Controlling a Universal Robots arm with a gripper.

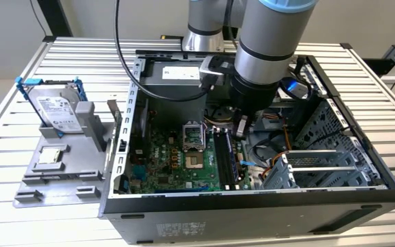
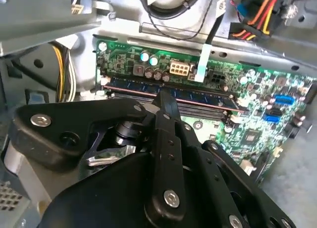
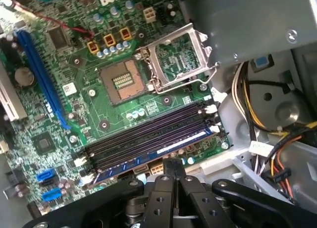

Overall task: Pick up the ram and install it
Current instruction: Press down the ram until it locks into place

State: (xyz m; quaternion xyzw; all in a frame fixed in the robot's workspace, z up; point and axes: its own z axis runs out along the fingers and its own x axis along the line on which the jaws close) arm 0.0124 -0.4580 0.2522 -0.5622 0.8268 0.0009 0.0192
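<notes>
Exterior view: arm reaches down into open PC case [image 1: 252,200]. Gripper [image 1: 241,135] low over motherboard [image 1: 177,164], right above memory slots [image 1: 226,159]. Hard drive [image 1: 55,110] stands on grey tray [image 1: 53,175], well apart from gripper, outside case.

Second wrist view: gripper [image 2: 167,105] fingers pressed together, nothing between them. Ram [image 2: 168,91] seated in slot just beyond fingertips.

First wrist view: gripper [image 3: 174,164] closed, tips just beside ram [image 3: 158,152], which lies in nearest slot. CPU socket [image 3: 121,82] farther off, lid open.
</notes>
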